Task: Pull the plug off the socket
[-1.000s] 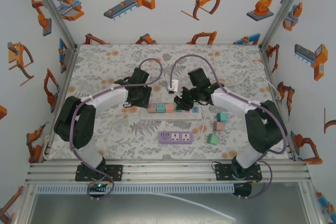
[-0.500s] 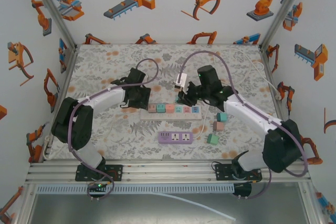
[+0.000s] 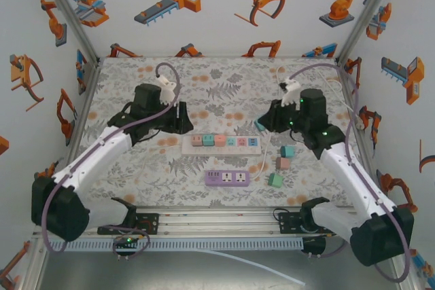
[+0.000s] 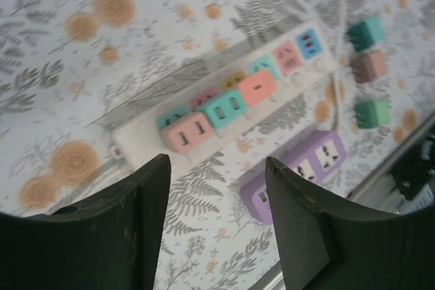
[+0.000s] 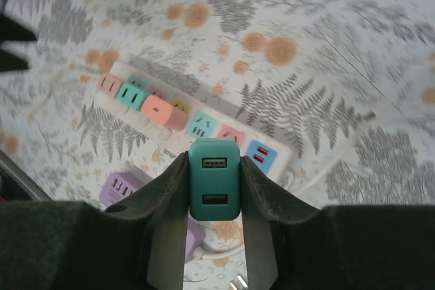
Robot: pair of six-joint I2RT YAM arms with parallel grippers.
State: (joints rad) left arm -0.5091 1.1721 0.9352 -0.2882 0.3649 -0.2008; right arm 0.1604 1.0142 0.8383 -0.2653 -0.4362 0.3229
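Plug (image 5: 214, 180) looks pulled: clear of the strip (image 3: 222, 142) at its 2 o'clock, pinched by right hand (image 5: 214, 168); left hand (image 4: 216, 161) released.

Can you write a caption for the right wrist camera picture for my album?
The right hand grips a teal plug, free of the white power strip on the flowery table.

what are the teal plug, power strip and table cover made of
Teal plug: apparently hard moulded plastic, matte; crisp rounded edges, cut USB slots.
Power strip: likely smooth white plastic, same moulded look.
Table cover: flat sheet with printed fern pattern, fabric or vinyl; can't tell which.
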